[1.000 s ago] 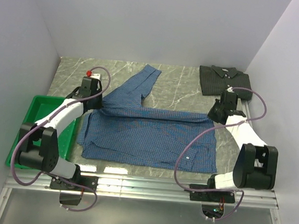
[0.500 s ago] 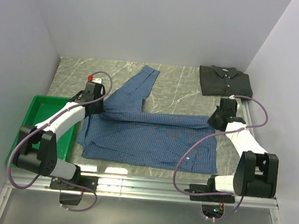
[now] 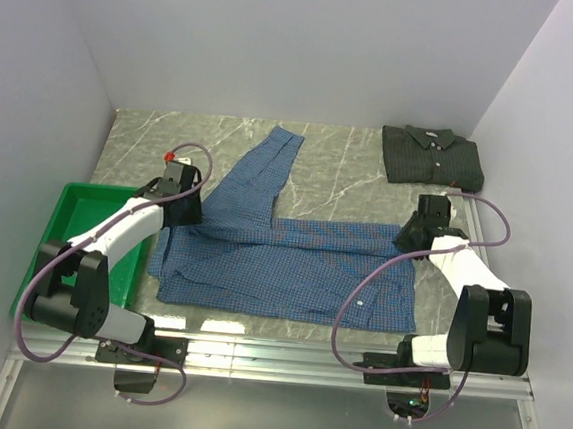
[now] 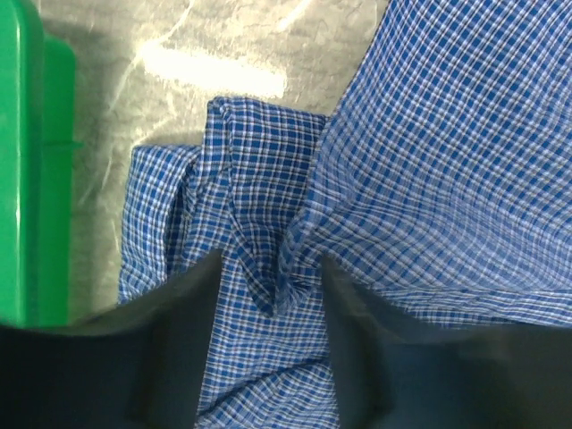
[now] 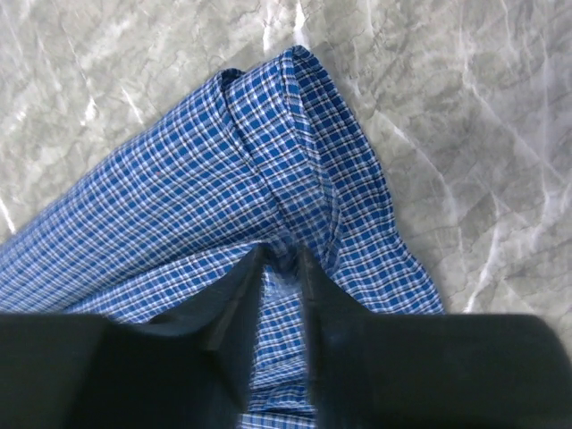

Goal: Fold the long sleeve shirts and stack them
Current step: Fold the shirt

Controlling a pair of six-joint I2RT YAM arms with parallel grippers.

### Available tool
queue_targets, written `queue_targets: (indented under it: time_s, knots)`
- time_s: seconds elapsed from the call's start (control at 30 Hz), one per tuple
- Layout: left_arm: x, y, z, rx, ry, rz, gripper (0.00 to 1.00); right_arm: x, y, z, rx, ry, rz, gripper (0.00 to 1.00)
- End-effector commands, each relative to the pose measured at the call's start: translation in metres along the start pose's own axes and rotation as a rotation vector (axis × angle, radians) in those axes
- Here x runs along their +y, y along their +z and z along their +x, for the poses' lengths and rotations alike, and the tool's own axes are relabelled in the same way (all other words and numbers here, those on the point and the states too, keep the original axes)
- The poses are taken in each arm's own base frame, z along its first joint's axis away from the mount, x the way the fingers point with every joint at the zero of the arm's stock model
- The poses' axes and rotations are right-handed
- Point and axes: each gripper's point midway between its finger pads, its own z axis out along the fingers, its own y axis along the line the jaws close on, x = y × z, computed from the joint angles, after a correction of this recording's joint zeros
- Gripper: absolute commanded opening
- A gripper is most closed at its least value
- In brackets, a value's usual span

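The blue checked long sleeve shirt (image 3: 282, 264) lies flat on the marble table, its upper part folded down, with one sleeve (image 3: 271, 163) running toward the back. My left gripper (image 3: 184, 211) rests at the left end of the fold. In the left wrist view the left gripper (image 4: 270, 259) stands open, with a loose pucker of the shirt (image 4: 447, 134) between its fingers. My right gripper (image 3: 410, 237) is at the right end of the fold. Seen from the right wrist, the gripper (image 5: 281, 252) is parted narrowly over a ridge of the shirt (image 5: 179, 197). The dark long sleeve shirt (image 3: 432, 157) lies folded at the back right.
A green plastic tray (image 3: 71, 211) sits at the table's left edge, close beside my left arm; it also shows as the tray (image 4: 18, 179) in the left wrist view. White walls close in the table on the left, back and right. Bare marble (image 3: 351, 170) lies between the two shirts.
Both grippers carried the folded edge of the blue shirt toward the near side and down onto the shirt. Both were shut on the cloth and have now opened.
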Motion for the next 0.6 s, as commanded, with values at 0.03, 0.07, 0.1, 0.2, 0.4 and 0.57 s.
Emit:
queue_targets:
  time_s: [0.03, 0.07, 0.1, 0.2, 0.4, 0.57]
  knots:
    - [-0.002, -0.02, -0.008, -0.032, -0.027, 0.025, 0.65, 0.003, -0.014, -0.02, -0.067, -0.013, -0.009, 0.48]
    - [-0.002, -0.023, -0.005, -0.018, -0.026, 0.03, 0.68, 0.005, -0.021, -0.023, -0.08, -0.027, -0.015, 0.51]
    - [-0.002, -0.025, -0.003, -0.01, -0.032, 0.033, 0.7, 0.012, -0.027, -0.028, -0.096, -0.045, -0.031, 0.55]
    - [0.0, -0.035, -0.005, -0.024, -0.068, 0.027, 0.74, 0.022, -0.045, -0.035, -0.143, -0.082, -0.06, 0.59]
    - [-0.01, -0.047, -0.021, -0.084, -0.122, 0.082, 0.69, 0.082, -0.07, -0.021, -0.128, -0.137, -0.367, 0.56]
    - [-0.003, -0.038, -0.019, -0.076, -0.156, 0.03, 0.68, 0.102, -0.062, -0.009, -0.075, -0.091, -0.448, 0.55]
